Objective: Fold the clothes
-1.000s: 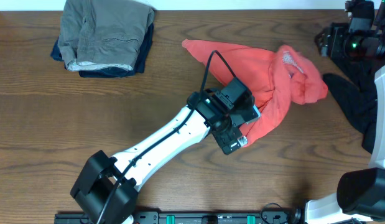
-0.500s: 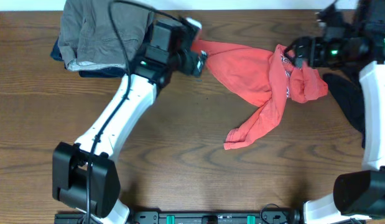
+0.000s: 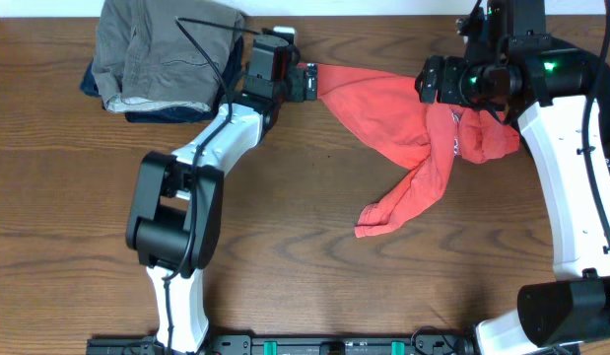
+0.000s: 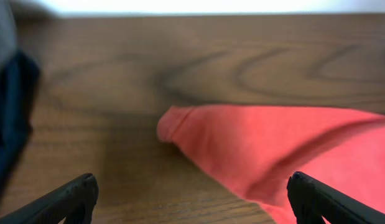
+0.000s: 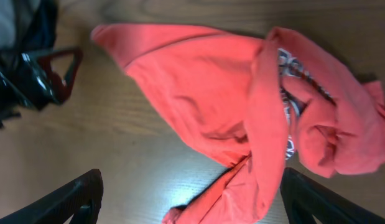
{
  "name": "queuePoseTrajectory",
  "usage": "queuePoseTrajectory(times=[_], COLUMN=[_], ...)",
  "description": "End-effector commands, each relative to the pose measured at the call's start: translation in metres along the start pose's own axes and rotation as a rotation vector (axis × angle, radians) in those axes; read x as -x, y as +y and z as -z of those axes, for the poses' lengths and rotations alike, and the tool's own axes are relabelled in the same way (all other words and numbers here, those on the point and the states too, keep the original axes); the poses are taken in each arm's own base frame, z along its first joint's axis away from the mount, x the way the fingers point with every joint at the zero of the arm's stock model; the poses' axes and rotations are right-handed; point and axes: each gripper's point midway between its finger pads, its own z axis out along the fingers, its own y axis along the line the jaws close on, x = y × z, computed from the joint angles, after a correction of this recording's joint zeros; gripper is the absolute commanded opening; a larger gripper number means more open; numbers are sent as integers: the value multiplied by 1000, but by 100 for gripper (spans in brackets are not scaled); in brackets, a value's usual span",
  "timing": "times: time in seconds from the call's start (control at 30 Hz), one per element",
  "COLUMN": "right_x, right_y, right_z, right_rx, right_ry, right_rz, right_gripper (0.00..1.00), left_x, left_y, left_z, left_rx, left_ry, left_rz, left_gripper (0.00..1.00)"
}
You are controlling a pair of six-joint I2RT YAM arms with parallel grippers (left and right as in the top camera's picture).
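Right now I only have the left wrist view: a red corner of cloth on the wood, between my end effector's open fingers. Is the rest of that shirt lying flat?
Observer: No. The shirt is bunched up, and one twisted end trails across the table toward the robot's side.
Operator: Where is the other arm?
Observer: The right end effector hovers open above the shirt's opposite, crumpled end and holds nothing.
Operator: What is the dark thing at my left edge?
Observer: A pile of folded clothes, grey on top of navy, right beside your left end effector.
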Motion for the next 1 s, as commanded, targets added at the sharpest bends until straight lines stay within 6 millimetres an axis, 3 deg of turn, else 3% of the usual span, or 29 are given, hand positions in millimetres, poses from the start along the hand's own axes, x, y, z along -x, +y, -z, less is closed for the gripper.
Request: queuePoseTrajectory(times=[0.0, 0.2, 0.6, 0.8, 0.97], right_x=[5, 6, 7, 6, 7], right_y=[-10, -14, -17, -18, -17], right_z=[-3, -3, -3, -4, -4], right_rx=[-57, -82, -97, -101, -99], right_ry=[-19, -25, -31, -29, -35], right_rz=[-81, -81, -80, -81, -80], right_gripper=[90, 91, 92, 92, 92], left_x=[9, 3, -1, -3, 6], left_y=[8, 13, 22, 23, 21], left_z=[-14, -40, -57, -61, -61], left_rx=[39, 47, 46, 44, 30], left_ry=[-27, -13, -44, -50, -86], left_rz=[70, 135, 254, 273, 272], left_gripper=[98, 98, 100, 91, 87])
